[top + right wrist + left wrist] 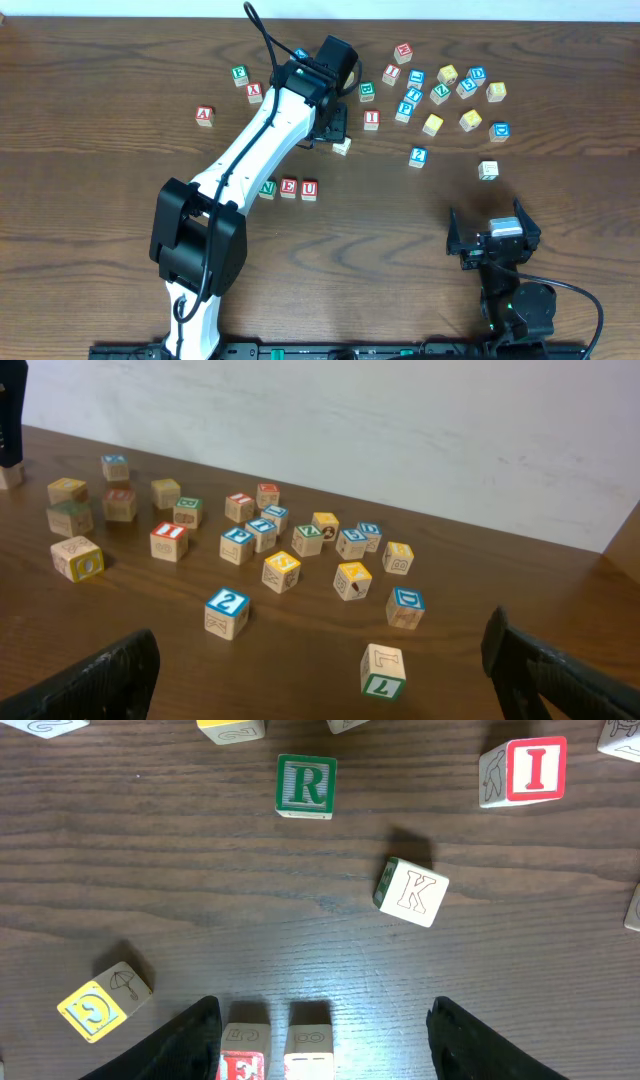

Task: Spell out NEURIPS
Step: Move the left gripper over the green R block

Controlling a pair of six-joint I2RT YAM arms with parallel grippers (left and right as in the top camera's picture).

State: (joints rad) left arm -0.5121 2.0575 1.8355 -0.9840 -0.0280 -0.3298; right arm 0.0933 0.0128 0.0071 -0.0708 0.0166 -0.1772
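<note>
I see my left jaws spread open and empty just short of the green R cube [305, 785], the red I cube [535, 768] near it, while my right jaws hang fully released, well apart from it.

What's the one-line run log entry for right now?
placed: N, E, U in a row | left gripper: open, empty | R: loose, ahead of it, untouched | right gripper: open, empty
</note>
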